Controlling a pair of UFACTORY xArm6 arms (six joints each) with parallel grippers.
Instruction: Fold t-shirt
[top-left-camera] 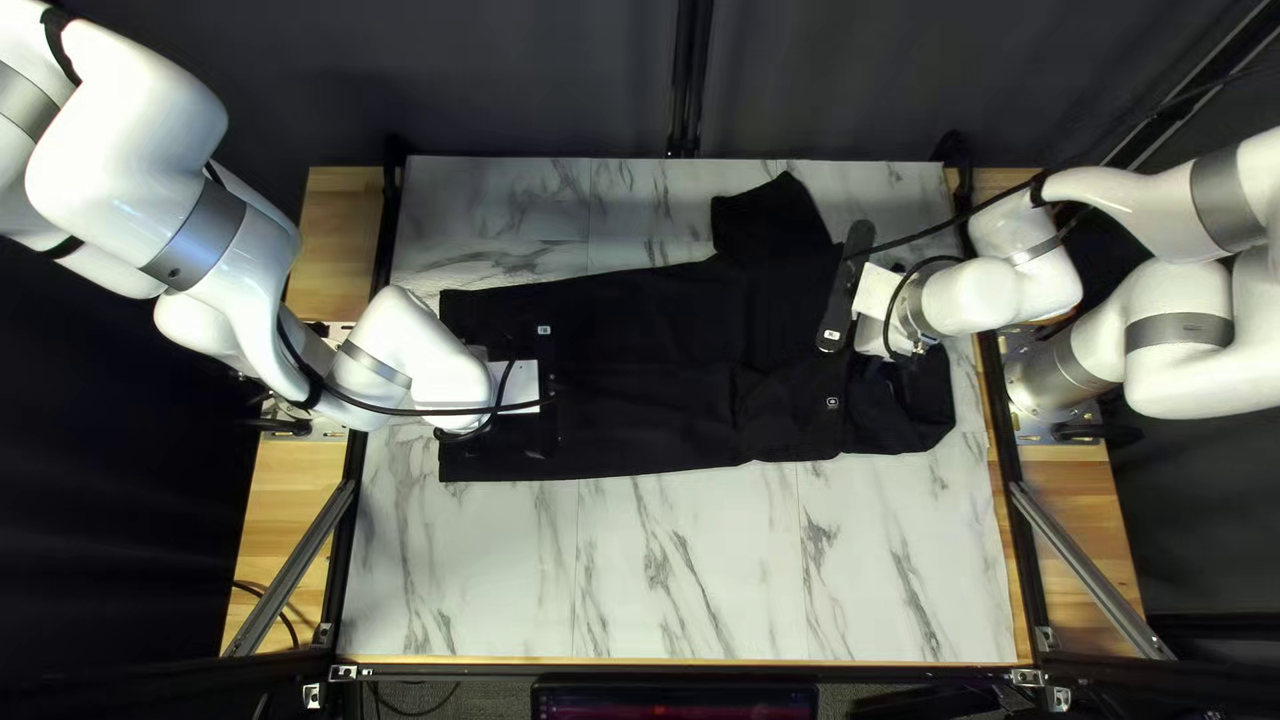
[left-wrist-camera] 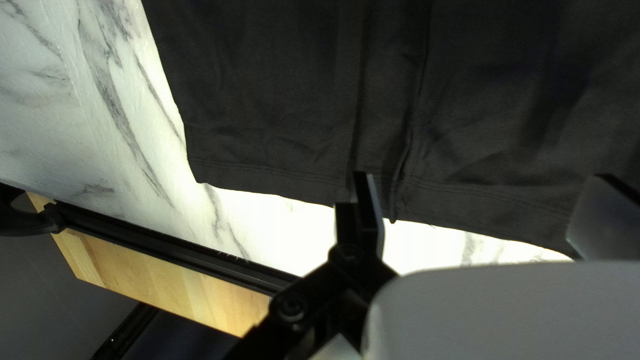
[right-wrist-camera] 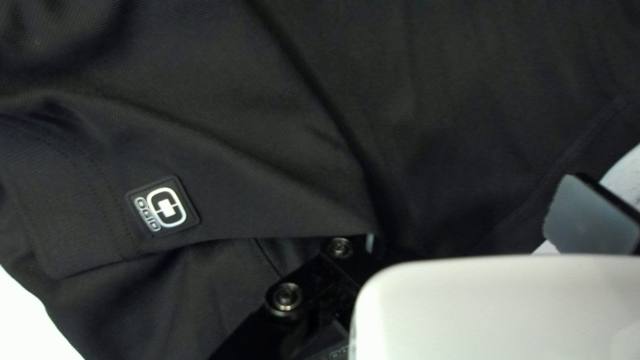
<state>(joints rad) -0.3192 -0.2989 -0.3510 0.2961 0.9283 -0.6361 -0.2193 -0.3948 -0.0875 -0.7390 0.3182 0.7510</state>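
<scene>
The black t-shirt (top-left-camera: 640, 360) lies sideways, hem toward my left arm, a sleeve (top-left-camera: 774, 220) pointing to the far edge. My left gripper (top-left-camera: 548, 400) is over the hem end, its tips hidden there. In the left wrist view the left gripper (left-wrist-camera: 483, 213) is open, fingers wide apart at the hem (left-wrist-camera: 267, 181) beside a raised crease. My right gripper (top-left-camera: 847, 287) is above the shirt's shoulder part. In the right wrist view the right gripper (right-wrist-camera: 483, 233) stands open; a shirt fold (right-wrist-camera: 293, 193) with a badge (right-wrist-camera: 164, 207) partly covers one finger, the other (right-wrist-camera: 590, 217) shows.
The marble-patterned tabletop (top-left-camera: 667, 560) shows along the near side. Black rails (top-left-camera: 350, 494) flank it, with wooden side strips (top-left-camera: 287, 534) beyond. A thin cable (top-left-camera: 934, 238) from my right arm hangs over the shirt's shoulder end.
</scene>
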